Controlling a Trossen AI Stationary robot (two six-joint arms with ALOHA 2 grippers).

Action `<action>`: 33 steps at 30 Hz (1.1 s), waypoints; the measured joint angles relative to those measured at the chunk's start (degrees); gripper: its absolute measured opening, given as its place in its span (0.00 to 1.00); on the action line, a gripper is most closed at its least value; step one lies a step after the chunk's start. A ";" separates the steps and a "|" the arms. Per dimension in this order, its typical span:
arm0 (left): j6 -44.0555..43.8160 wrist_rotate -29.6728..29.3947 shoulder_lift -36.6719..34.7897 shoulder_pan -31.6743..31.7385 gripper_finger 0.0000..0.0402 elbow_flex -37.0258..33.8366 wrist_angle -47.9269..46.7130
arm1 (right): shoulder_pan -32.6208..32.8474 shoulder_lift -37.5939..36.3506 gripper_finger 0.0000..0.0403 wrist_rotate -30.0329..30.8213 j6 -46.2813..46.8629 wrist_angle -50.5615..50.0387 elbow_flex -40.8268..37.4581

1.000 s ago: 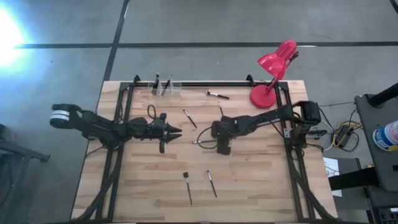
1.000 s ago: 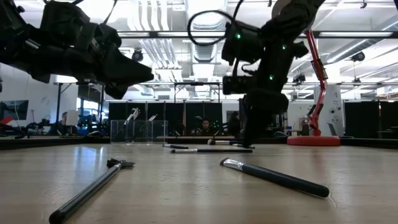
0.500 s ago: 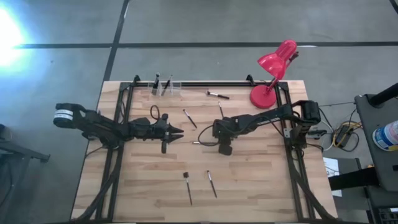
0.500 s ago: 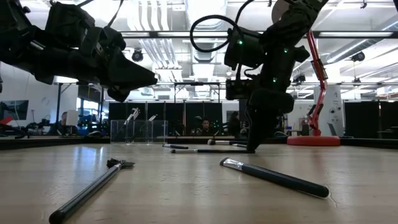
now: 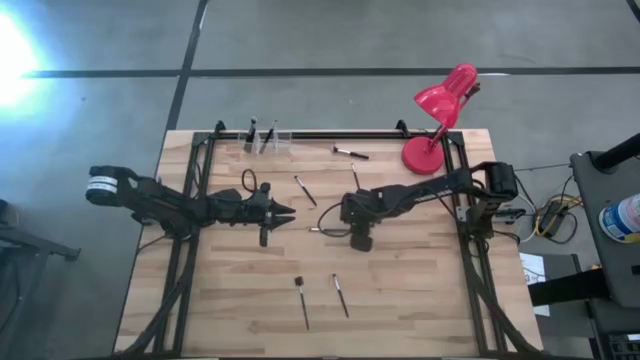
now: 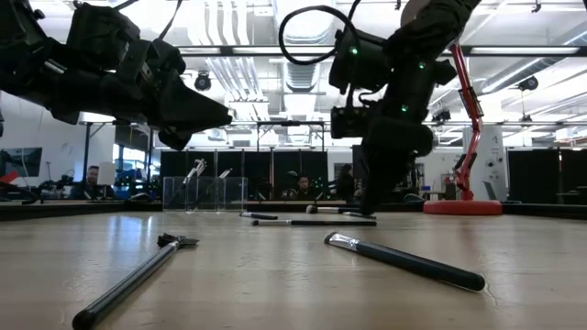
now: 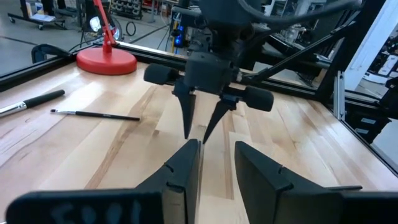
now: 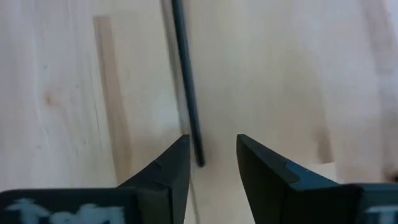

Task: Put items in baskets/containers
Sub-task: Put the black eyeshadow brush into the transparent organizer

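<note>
A thin dark brush [image 5: 325,229] lies flat on the wood at mid-table. My right gripper [image 8: 211,158] points down over it, open. Its fingers stand on either side of the brush's end [image 8: 198,155] without touching it. The low view shows the same gripper [image 6: 370,209] just above that brush [image 6: 312,222]. My left gripper [image 5: 287,211] hovers level above the table to the left of it, open and empty. It faces the right gripper [image 7: 199,127]. The clear joined cups [image 5: 268,140] stand at the far edge, with dark sticks upright in them.
More brushes lie loose: two near the front [image 5: 302,300] [image 5: 341,295], one left of centre [image 5: 303,190], one behind the right gripper [image 5: 355,178], and one near the far rail [image 5: 351,152]. A red desk lamp [image 5: 425,155] stands at the far right corner.
My left gripper has moved a little toward the table's right. My right gripper has dipped toward the thin brush and come back up slightly, staying over the same spot. The brushes have not moved.
</note>
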 joint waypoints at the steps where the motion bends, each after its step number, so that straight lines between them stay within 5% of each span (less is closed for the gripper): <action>1: 0.00 0.00 0.00 0.00 0.25 0.00 0.01 | 0.27 0.07 0.31 0.00 0.08 -0.03 -0.24; 16: -0.42 0.00 0.00 0.00 0.25 -0.02 0.00 | 1.36 3.07 0.04 1.84 0.17 1.08 -0.40; 24: -3.37 -0.37 -0.84 0.00 0.25 -0.02 0.00 | 1.56 1.34 0.02 2.20 -0.51 2.13 -1.28; 33: -4.42 -3.67 -2.78 0.04 0.25 -0.76 -0.04 | 1.80 -2.58 0.02 2.64 1.92 24.88 -13.46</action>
